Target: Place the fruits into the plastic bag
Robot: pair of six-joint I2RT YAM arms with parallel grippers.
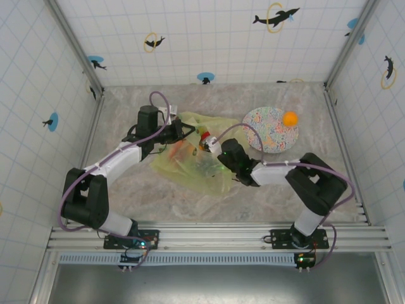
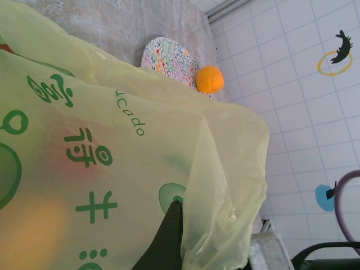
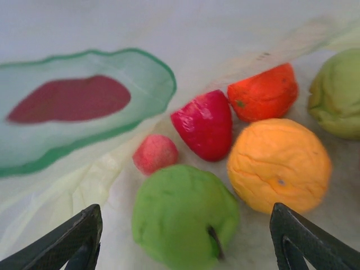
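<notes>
**Overhead view: two arms meeting at a plastic bag (image 1: 190,166) on a marbled table (image 1: 158,196).**
The left gripper (image 1: 185,131) lies at the bag's rear edge; the right gripper (image 1: 209,145) points into the bag from the right. Orange, red and green fruits (image 1: 179,150) show through the film. To the right, apart from the bag, a speckled plate (image 1: 266,136) carries one orange fruit (image 1: 290,118) near its far rim.

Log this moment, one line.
left tool: shut on plastic bag | right tool: open, over bagged fruits | orange: on plate, not bagged
</notes>
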